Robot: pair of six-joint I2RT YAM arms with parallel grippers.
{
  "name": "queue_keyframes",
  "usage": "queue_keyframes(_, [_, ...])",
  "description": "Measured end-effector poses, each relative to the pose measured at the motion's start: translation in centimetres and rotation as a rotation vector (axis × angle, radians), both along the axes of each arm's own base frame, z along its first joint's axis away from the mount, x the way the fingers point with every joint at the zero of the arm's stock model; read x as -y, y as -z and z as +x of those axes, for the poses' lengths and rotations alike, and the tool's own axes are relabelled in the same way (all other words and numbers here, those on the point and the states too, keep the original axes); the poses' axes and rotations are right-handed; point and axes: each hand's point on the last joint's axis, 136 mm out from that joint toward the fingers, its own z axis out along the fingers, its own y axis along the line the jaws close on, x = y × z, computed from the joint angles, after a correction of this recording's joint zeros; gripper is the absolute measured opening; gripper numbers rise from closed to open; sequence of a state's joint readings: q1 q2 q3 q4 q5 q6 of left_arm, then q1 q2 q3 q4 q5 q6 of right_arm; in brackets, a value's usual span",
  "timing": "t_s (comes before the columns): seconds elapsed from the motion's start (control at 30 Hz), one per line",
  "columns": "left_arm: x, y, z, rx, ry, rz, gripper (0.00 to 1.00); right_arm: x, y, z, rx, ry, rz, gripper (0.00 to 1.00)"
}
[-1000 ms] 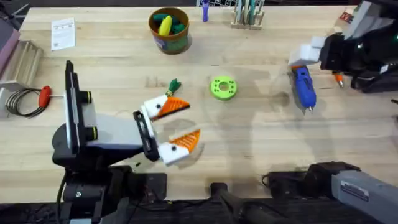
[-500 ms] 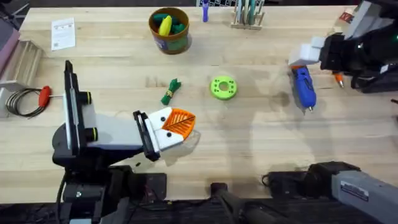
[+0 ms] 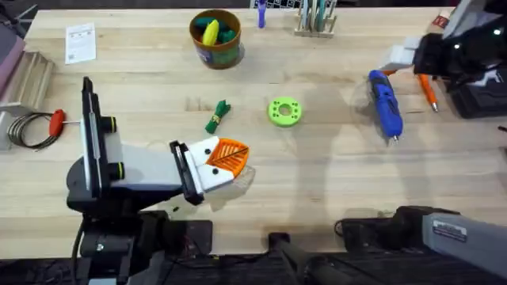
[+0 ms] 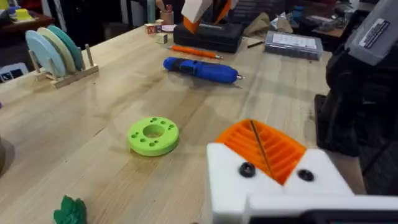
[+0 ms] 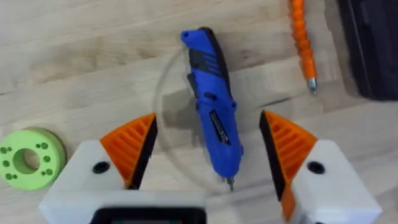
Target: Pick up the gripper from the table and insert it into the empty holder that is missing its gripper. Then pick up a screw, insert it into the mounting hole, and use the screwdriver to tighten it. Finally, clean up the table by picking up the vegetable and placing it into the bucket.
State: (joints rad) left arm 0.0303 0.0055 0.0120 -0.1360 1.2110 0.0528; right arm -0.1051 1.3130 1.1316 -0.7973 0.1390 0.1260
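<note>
Pale wooden desk planks are seen beneath the right gripper (image 5: 208,165), whose orange pads are spread wide, straddling the screwdriver (image 5: 212,125) without touching it. A skewed descent is judged the risk: one pad could nudge the barrel and roll it toward the thin orange tool (image 5: 303,43) just beside it, near the desk's right edge. Open wood is left toward the green disc (image 3: 285,112). Nearer the front edge, the left gripper (image 3: 224,162) is pressed together, and the vegetable (image 3: 217,115) lies close by.

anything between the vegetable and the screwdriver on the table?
Overhead view: the lime-green disc lies between the vegetable and the screwdriver; otherwise bare wood.
</note>
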Motion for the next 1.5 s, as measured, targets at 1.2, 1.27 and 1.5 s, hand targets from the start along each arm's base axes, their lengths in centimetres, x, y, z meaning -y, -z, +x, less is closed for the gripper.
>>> queue_keyframes(1.2, [0.0,0.0,0.0,0.000,0.000,0.000,0.015,1.7,12.8,4.6,-0.275,-0.265,-0.039,0.987])
queue_keyframes(1.27, [0.0,0.0,0.0,0.000,0.000,0.000,0.015,2.1,12.8,4.6,-0.273,-0.257,-0.035,0.965])
queue_keyframes(1.5, [0.0,0.0,0.0,0.000,0.000,0.000,0.015,2.3,13.0,4.5,-0.280,-0.260,-0.030,0.664])
